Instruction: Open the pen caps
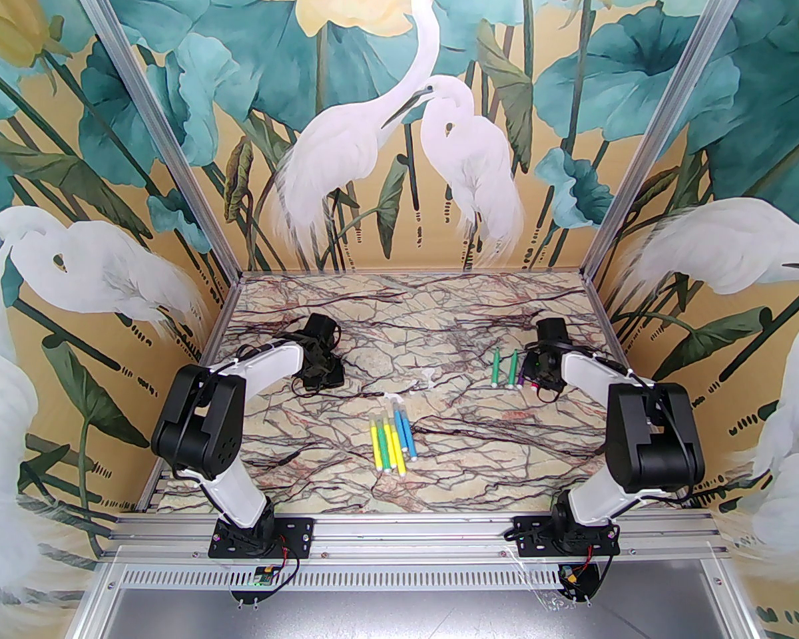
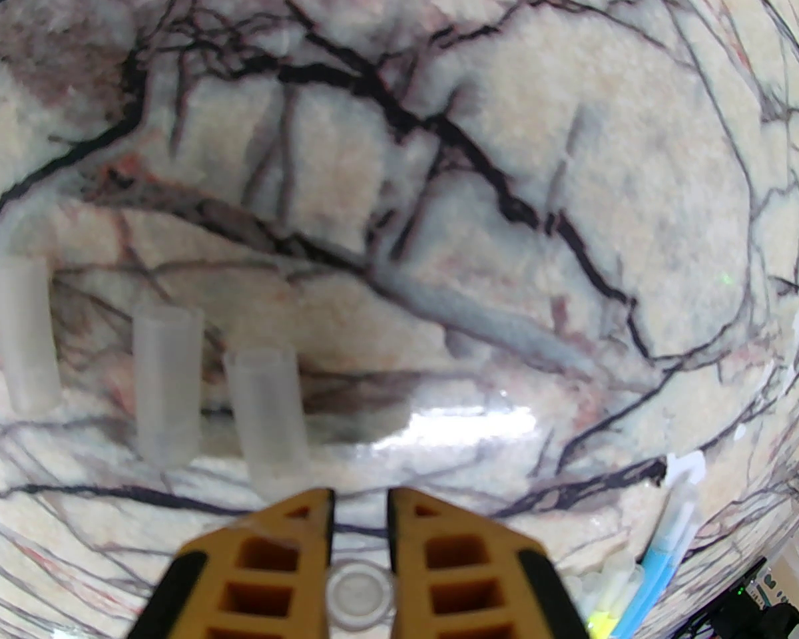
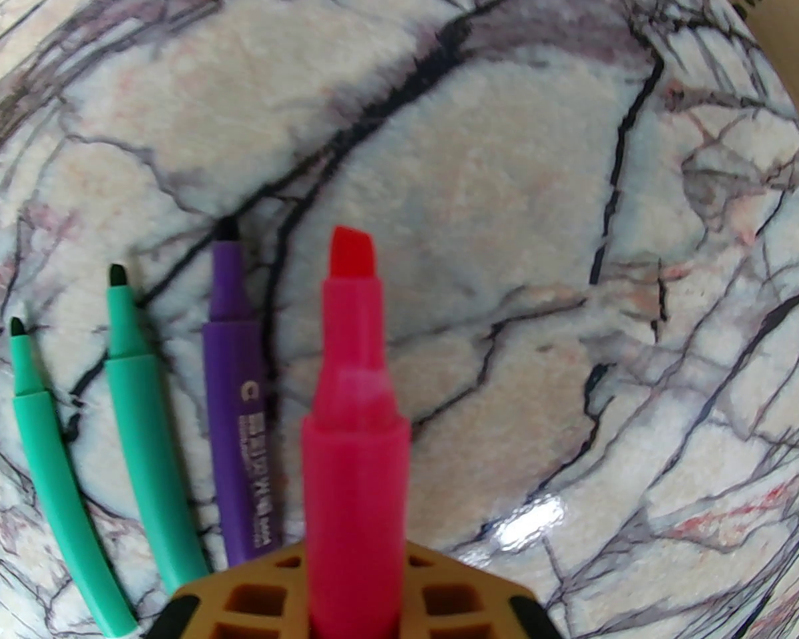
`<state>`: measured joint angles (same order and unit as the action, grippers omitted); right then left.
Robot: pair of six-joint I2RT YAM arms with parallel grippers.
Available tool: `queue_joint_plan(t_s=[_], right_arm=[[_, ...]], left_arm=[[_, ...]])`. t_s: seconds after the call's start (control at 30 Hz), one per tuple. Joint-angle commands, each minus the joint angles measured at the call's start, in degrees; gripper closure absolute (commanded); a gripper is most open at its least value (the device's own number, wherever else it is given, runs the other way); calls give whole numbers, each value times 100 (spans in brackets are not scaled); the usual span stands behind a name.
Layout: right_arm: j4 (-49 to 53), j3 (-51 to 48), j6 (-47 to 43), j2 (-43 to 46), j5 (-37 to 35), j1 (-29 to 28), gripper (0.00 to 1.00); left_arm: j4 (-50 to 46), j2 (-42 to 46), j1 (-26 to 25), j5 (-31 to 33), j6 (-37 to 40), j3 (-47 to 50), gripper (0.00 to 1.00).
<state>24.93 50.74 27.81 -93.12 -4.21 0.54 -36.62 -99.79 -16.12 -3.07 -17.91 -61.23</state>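
Right wrist view: right gripper (image 3: pixel 356 583) clamps a bare pink pen (image 3: pixel 353 390), three uncapped pens (image 3: pixel 236 390) beside it. Left gripper (image 2: pixel 361 510) pinches a clear cap (image 2: pixel 359 596) near three loose caps (image 2: pixel 269 417). The middle bunch (image 1: pixel 389 438) looks still capped, so roughly halfway.

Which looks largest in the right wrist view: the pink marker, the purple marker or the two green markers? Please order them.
Largest to smallest:
1. pink marker, held nearest the camera, so its lead is unsure.
2. purple marker.
3. green markers, nearly alike; I do not rank them.
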Motion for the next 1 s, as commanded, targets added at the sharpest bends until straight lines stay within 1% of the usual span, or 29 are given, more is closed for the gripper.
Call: queue_joint_plan(t_s=[0.0, 0.33, 0.47, 0.67, 0.97], right_arm=[[128, 121, -39, -79, 165, 69, 82], [169, 236, -96, -323, 442, 200, 75], [197, 293, -105, -433, 524, 228, 74], [186, 274, -105, -426, 543, 245, 70], [136, 209, -92, -358, 586, 254, 68]], left_arm=[[26, -158, -13, 192, 120, -102, 99], [79, -337, -91, 72, 83, -292, 98], [28, -381, -118, 134, 100, -396, 96], [-68, -516, -119, 306, 149, -563, 94], [-152, -672, -113, 378, 222, -719, 90]])
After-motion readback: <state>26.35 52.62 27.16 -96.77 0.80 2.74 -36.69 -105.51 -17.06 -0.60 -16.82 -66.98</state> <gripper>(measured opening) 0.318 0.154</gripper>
